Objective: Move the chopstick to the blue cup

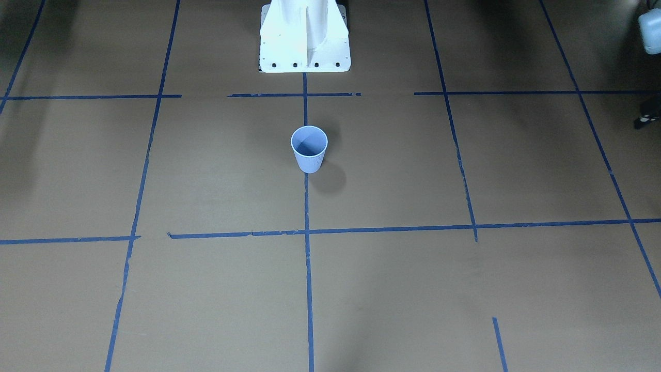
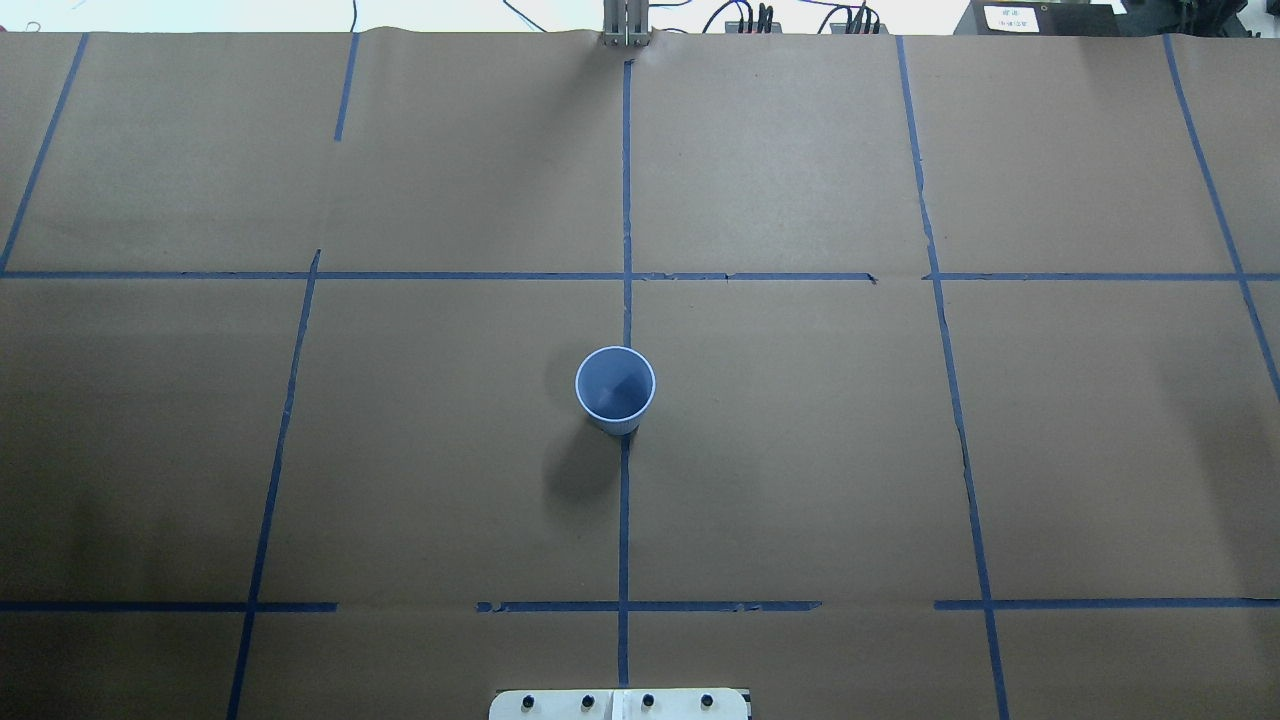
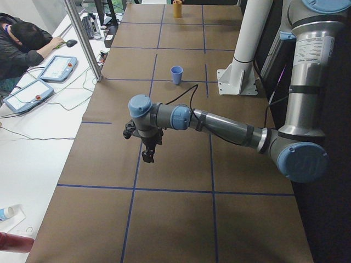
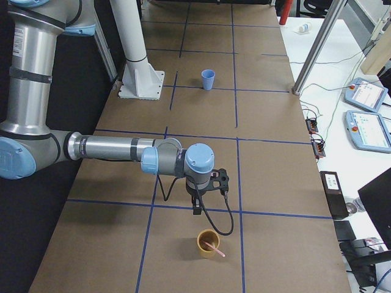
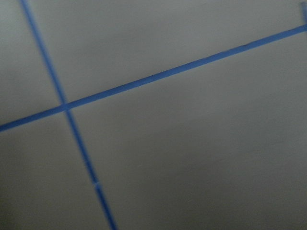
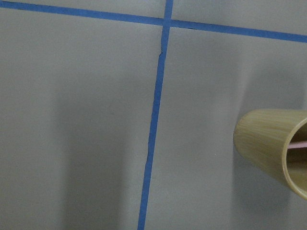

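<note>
The blue cup (image 1: 309, 150) stands upright and empty on the centre tape line near the robot's base; it also shows in the overhead view (image 2: 615, 388). The pink chopstick (image 4: 214, 248) leans inside a tan bamboo cup (image 4: 208, 243) near the table's right end; the right wrist view shows that cup (image 6: 271, 148) with the stick's tip (image 6: 300, 143). My right gripper (image 4: 197, 206) hangs well above the table, a little short of the bamboo cup. My left gripper (image 3: 148, 155) hangs over the table's left end. The left one is open; I cannot tell whether the right one is open or shut.
Brown paper with blue tape lines (image 2: 624, 520) covers the table. The white robot base (image 1: 304, 39) stands behind the blue cup. An operator (image 3: 24, 46) and tablets (image 3: 57, 68) are beside the table's long side opposite the robot base. Pendants (image 4: 366, 97) lie along that same side.
</note>
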